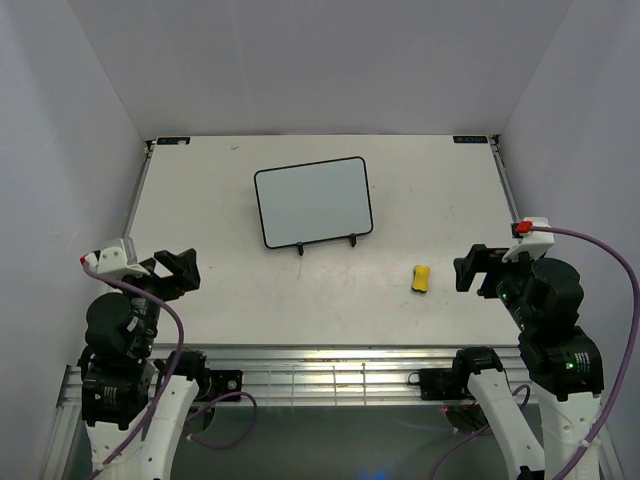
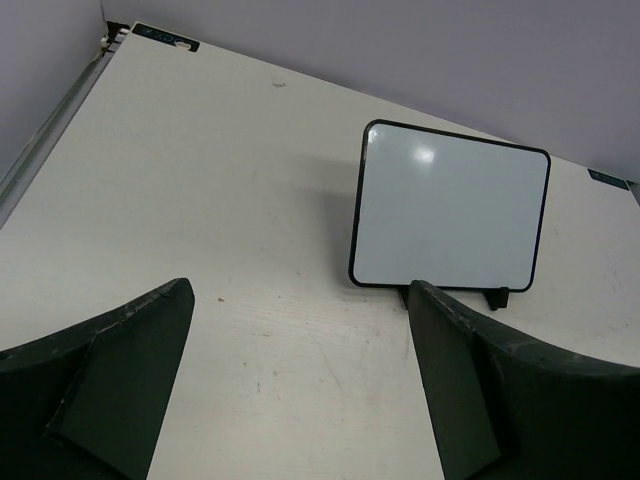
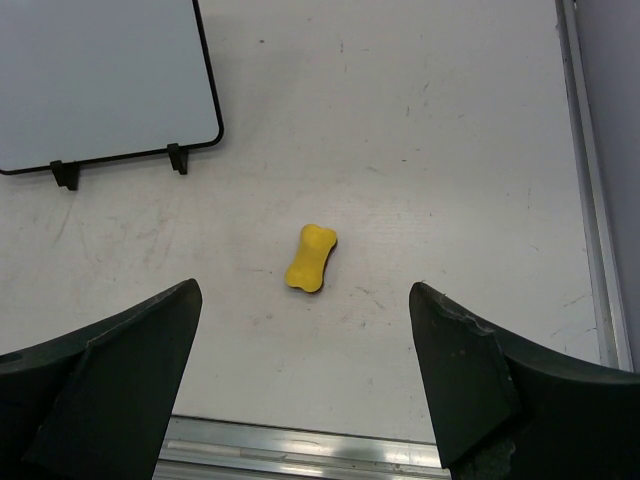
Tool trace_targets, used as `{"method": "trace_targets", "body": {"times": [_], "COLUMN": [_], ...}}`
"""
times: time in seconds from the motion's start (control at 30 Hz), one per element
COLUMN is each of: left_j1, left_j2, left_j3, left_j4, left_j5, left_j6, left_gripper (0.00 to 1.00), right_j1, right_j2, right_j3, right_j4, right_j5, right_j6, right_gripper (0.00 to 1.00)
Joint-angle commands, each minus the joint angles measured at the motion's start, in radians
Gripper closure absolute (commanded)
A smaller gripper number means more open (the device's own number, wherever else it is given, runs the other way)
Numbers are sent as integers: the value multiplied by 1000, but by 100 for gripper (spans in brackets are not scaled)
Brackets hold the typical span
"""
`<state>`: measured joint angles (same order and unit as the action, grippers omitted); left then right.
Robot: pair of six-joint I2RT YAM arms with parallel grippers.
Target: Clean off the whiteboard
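While board (image 1: 313,201) looks blank | yellow eraser (image 1: 421,278) lies near-right on table (image 1: 250,290) | both grippers (image 1: 178,270) (image 1: 478,268) spread wide, holding nothing | fits done or pre-start, can't tell.

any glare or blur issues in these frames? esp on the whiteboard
Left wrist: a small bright glare spot near the top left of the whiteboard; the near fingers are dark and soft. Right wrist: sharp on the yellow eraser, which casts only a faint shadow. Top external: even, diffuse light; the board reads clean with no glare, and the table is slightly washed out.
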<state>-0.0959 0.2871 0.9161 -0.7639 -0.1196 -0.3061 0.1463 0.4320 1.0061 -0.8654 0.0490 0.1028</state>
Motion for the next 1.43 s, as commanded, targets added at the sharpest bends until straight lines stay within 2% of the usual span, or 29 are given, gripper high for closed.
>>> {"method": "trace_targets", "body": {"times": [0.0,0.27,0.6,0.97,1.03,1.4], "left_j1": [-5,-5,-5,-4,-4,-5], "left_j2": [-20,14,23,27,32,43], "left_j3": [20,13,10,1,12,6], "left_j4": [-12,-20,-6,90,92,90], "left_j5": [-40,-78,-43,139,182,43], "left_j6": [16,18,30,35,42,67], "left_gripper": [2,2,2,2,2,2], "right_j1": [4,4,4,4,6,4], "right_j2": [14,30,34,42,40,45], "right_j3": [6,-32,-50,-57,-58,-69], "right_j4": [45,101,129,146,154,169], "right_j5": [-11,-38,-35,-38,-77,-89], "right_j6": [-8,14,14,11,8,3], "right_gripper": [10,10,10,10,10,10]}}
